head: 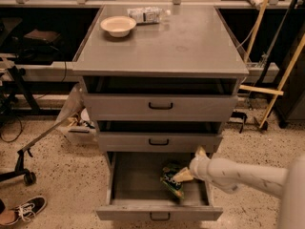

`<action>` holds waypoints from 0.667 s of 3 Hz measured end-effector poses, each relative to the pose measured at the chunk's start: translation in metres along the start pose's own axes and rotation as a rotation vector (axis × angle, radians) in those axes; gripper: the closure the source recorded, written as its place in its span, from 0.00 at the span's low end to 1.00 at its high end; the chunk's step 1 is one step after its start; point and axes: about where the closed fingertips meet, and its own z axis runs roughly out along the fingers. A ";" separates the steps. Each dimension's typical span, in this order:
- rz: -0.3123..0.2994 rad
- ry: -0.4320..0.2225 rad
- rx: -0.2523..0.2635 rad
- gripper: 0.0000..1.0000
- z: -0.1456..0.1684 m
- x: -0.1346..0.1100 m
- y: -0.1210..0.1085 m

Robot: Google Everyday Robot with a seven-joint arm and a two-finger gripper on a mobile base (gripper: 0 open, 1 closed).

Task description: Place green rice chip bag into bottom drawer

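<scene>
jaws apart above bottom drawer (136, 182), clear of green rice chip bag (170, 182)

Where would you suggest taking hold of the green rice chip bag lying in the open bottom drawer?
I'd grip the green rice chip bag by its crinkled upper edge, coming from above: it lies low on the floor of the bottom drawer, whose walls block the sides. The gripper sits above the drawer, clear of the bag.
</scene>
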 end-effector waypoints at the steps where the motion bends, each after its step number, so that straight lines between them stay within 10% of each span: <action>1: -0.004 -0.079 0.118 0.00 -0.092 -0.033 -0.006; 2: 0.008 -0.131 0.249 0.00 -0.188 -0.060 -0.001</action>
